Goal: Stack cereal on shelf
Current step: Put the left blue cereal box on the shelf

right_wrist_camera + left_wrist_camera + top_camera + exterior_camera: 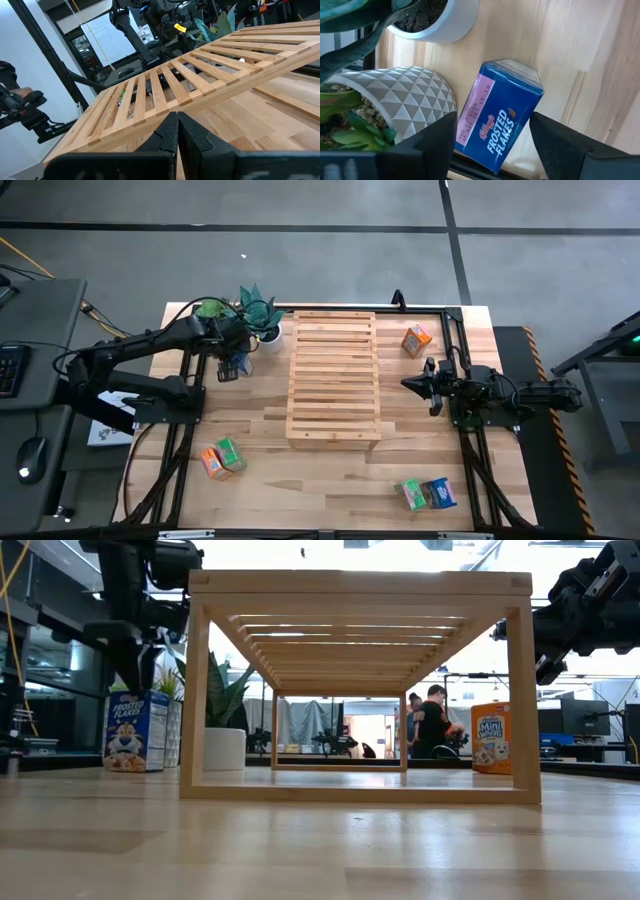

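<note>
A blue cereal box (500, 115) stands upright on the table (430, 430) at the far left, beside two potted plants. In the low view the blue box (135, 730) rests on its bottom face. My left gripper (492, 125) hangs over it, pointing steeply down, open, with a finger on either side of the box's top. The shelf (333, 377), a light-wood slatted rack, stands mid-table. My right gripper (177, 120) waits shut and level at the right, right of the shelf, holding nothing. My left gripper's two fingers (440, 140) stand astride the blue box's upper end (512, 70), coming from above. Whether either finger touches the box, I cannot tell. The box stands on the table.
A white pot (432, 20) and a patterned pot (405, 100) crowd the blue box on its far side. An orange box (416, 338) stands far right, an orange and green pair (222, 458) near left, a green and blue pair (428, 494) near right. People (430, 720) are in the room behind.
</note>
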`<act>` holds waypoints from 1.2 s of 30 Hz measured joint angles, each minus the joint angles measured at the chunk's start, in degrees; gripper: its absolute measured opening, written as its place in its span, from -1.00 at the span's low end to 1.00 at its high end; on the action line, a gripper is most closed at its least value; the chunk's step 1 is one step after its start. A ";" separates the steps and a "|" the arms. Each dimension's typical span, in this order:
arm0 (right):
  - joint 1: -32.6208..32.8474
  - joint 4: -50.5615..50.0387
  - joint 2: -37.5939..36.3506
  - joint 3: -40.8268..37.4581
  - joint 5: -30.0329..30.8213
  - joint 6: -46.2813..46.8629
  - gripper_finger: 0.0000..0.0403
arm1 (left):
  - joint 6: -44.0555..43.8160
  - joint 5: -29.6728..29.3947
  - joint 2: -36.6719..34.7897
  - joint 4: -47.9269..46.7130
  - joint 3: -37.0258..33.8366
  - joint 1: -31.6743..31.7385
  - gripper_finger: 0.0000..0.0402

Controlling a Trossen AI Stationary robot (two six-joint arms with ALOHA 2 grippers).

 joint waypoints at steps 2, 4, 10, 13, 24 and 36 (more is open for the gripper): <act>-0.02 0.00 0.00 0.00 0.00 0.00 -1.00 | 0.44 0.00 -0.02 0.02 0.00 -0.02 0.28; -0.01 0.00 0.00 0.00 0.00 0.00 -1.00 | 0.47 0.00 -0.04 0.02 0.00 -0.02 0.36; -0.01 0.01 0.00 0.00 0.00 0.00 -1.00 | 0.34 -1.94 -0.04 0.04 0.02 0.00 0.48; -0.02 0.02 0.00 0.00 0.00 0.00 -1.00 | -2.63 -3.47 -0.04 0.04 0.02 0.02 0.48; -0.02 0.01 0.00 0.00 0.02 0.00 -1.00 | -2.16 -4.00 -0.04 0.63 0.04 0.02 0.48; -0.01 0.00 0.00 0.00 0.00 0.00 -1.00 | 3.15 4.48 0.61 0.57 0.07 0.02 0.48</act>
